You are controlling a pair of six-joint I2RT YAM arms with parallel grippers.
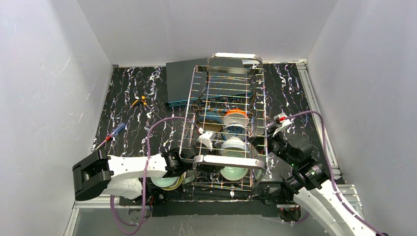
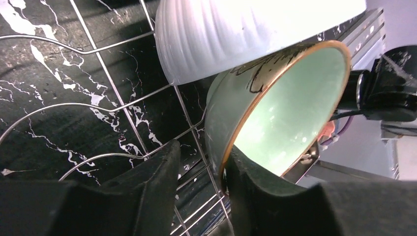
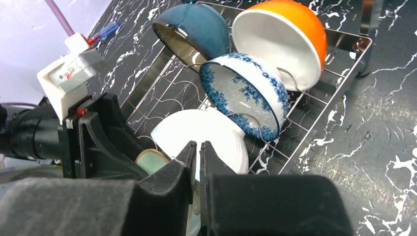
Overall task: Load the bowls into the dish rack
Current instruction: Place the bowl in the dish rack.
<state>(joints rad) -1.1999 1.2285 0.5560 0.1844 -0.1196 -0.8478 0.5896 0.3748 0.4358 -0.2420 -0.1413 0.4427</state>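
At the near end of the dish rack, which runs up the middle of the desk from its near edge toward the far edge, the left gripper reaches in from the left. Its jaws are spread and straddle the brown rim of a pale green bowl. One finger is inside the bowl and the other is outside, with a gap showing on the outer side. That bowl stands tilted on its edge in the rack, tucked under a white ribbed bowl.

Beyond these two, toward the desk's far edge, a blue-patterned bowl leans in the tines. Past it an orange bowl with a white inside and a dark blue bowl sit side by side.

The right gripper points in from the rack's right side. Its fingers are pressed almost together with only a sliver between them, pinching nothing.

A lime bowl sits on the desk under the left arm, just beside the rack's near left corner. The rack's far end overlaps a dark-teal box. A blue-handled screwdriver lies near the desk's left edge.
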